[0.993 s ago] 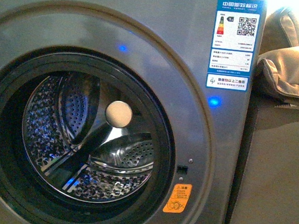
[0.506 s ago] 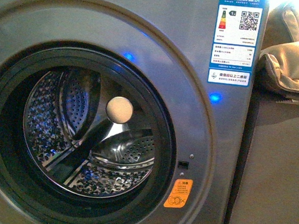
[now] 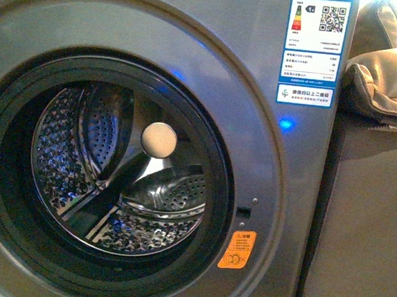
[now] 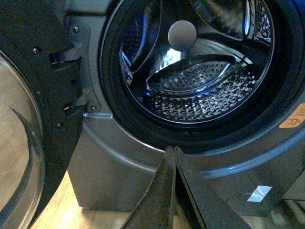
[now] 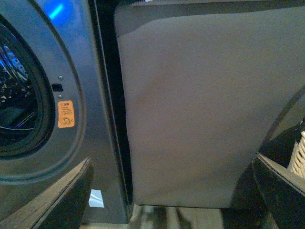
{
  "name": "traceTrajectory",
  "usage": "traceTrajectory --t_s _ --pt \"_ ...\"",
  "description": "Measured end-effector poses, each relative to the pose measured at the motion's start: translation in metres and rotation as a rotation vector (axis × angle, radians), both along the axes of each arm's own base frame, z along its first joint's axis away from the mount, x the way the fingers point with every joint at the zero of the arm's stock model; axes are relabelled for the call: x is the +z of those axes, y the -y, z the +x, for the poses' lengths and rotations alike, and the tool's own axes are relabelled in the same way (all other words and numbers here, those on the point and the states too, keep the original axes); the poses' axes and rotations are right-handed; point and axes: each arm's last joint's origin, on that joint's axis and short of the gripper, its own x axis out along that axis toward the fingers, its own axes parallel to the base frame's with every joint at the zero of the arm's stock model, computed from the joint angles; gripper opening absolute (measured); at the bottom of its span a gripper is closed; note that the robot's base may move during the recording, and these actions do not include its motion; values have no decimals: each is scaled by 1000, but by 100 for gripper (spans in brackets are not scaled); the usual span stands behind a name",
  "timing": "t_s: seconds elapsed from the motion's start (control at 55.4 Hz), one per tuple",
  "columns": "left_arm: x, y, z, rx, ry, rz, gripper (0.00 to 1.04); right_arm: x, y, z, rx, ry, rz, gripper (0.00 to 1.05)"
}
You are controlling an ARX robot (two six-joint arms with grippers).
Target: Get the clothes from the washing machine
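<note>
Before the washing machine [image 3: 275, 72] with its bare drum [image 3: 123, 177], the left claw [image 4: 174, 191] was pinched together; the right claw [image 5: 174, 191] gaped wide.

grey washing machine [image 3: 214, 46], orange sticker [image 3: 237, 250], beige cloth [image 3: 388, 82]

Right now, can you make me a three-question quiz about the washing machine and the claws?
1. Where is the orange sticker?
A. On the glass door
B. On the washing machine front, lower right of the porthole
C. On the cabinet

2. What colour is the energy label's border?
A. Blue
B. Green
C. Red

3. How is the left claw?
A. Wide open
B. Holding clothes
C. Shut, holding nothing

Answers:
1 B: the front view shows it just outside the dark ring around the drum.
2 A: blue frames its white panels.
3 C: its fingers meet in the left wrist view with nothing between them.
</note>
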Motion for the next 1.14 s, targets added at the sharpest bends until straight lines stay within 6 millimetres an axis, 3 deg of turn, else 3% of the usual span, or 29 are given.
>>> traceTrajectory --t_s 0.361,0.758,0.885,1.011,1.137 --pt "-12 0 -10 0 10 0 4 0 0 0 0 0 0 97" --pt "-12 0 -16 0 21 0 4 0 0 0 0 0 0 97" --pt "-12 0 -17 0 24 0 25 0 0 0 0 0 0 97" --pt "-12 0 -17 0 23 0 59 0 0 0 0 0 0 97" --pt "-12 0 -17 0 23 0 82 0 0 0 0 0 0 97"
